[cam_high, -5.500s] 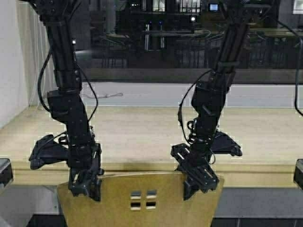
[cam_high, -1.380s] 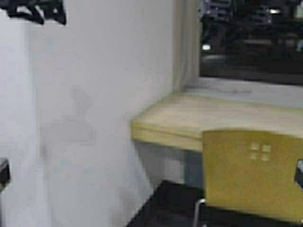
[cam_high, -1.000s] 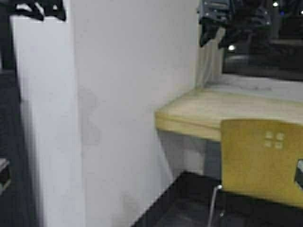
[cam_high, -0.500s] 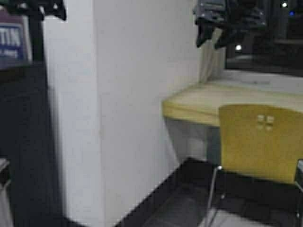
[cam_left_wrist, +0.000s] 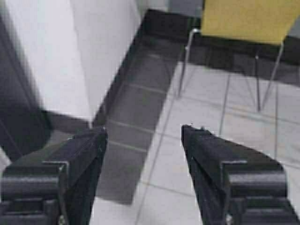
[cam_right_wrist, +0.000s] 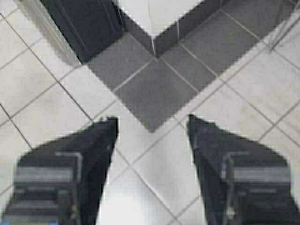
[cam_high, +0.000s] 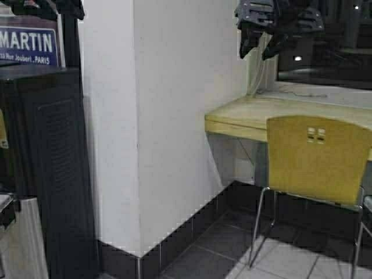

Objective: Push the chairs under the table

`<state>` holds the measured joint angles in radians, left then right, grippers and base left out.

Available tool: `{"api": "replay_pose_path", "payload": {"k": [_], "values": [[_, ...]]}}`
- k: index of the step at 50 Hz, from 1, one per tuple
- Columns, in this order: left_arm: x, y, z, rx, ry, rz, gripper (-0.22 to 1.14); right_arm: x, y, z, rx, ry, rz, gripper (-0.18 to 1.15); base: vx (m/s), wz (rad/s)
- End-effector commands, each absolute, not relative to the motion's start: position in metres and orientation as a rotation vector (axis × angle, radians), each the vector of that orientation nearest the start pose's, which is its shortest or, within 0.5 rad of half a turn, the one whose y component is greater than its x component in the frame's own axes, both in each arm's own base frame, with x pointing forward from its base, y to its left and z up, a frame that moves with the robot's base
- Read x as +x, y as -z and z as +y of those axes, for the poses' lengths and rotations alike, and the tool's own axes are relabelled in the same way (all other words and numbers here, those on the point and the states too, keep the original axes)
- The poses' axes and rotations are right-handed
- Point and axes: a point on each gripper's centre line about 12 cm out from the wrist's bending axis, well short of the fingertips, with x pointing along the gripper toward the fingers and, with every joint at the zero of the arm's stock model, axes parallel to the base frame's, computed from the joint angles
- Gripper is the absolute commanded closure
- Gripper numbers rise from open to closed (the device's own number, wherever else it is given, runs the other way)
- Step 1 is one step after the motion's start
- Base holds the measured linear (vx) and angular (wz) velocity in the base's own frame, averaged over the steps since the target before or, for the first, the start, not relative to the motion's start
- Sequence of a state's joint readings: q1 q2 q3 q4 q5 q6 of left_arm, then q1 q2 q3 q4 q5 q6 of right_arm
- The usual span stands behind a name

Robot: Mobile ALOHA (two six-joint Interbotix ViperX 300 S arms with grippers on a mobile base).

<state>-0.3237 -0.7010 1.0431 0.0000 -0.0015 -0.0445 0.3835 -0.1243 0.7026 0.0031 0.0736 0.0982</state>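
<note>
White wall (cam_high: 174,116) filled the middle of the high view, ending in a corner with a dark skirting band along its foot, and pale floor tiles (cam_high: 285,261) bordered by darker ones ran along below it. Left of the wall stood a tall black cabinet (cam_high: 52,174) with a blue sign (cam_high: 29,43) above it. To the right, the pale-wood desk (cam_high: 238,119) jutted out from beneath a dark window, its thick front edge facing the room.

One tan chair (cam_high: 317,157) stood at the desk on thin chrome legs, its curved backrest with the small rectangular holes turned toward the robot, and the top of the backrest rose above the desk's front edge — the seat itself could not be made out.

Both arms were raised, well apart from the chair. The right pincer (cam_high: 264,46) hung at the top of the high view, above the desk's near end and clear of everything; in its own wrist view (cam_right_wrist: 150,140) the fingers stood spread with only floor tiles between them. The left pincer (cam_left_wrist: 143,145) also had its fingers apart and held nothing — its wrist view looked down on the floor, with the chair (cam_left_wrist: 246,21) far off beyond the fingertips. In the high view only a dark scrap of the left arm (cam_high: 52,7) showed at the top corner.
</note>
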Motion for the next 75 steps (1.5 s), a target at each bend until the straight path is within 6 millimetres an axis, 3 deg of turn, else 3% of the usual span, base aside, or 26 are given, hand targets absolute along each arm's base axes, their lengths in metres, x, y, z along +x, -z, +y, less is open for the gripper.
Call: {"api": "replay_pose_path", "payload": {"k": [1,32,50,63,75], "values": [[0.233,-0.266,-0.079,-0.005,0.316,0.307,0.05,0.344,-0.212,0.139,-0.027,-0.342,0.624,0.13,-0.36,-0.07],[0.245,-0.235,-0.083,0.000,0.307,0.428,0.05,0.350,-0.187,0.135,-0.056,-0.328,0.692,0.13,-0.32,-0.27],[0.247,-0.232,-0.083,0.014,0.307,0.439,0.05,0.347,-0.176,0.133,-0.063,-0.320,0.734,0.13,-0.25,-0.22],[0.250,-0.232,-0.084,0.022,0.309,0.446,0.05,0.348,-0.174,0.134,-0.065,-0.320,0.746,0.13,-0.18,-0.27],[0.248,-0.231,-0.084,0.026,0.310,0.456,0.05,0.342,-0.194,0.132,-0.038,-0.316,0.710,0.13,-0.09,-0.35]]}}
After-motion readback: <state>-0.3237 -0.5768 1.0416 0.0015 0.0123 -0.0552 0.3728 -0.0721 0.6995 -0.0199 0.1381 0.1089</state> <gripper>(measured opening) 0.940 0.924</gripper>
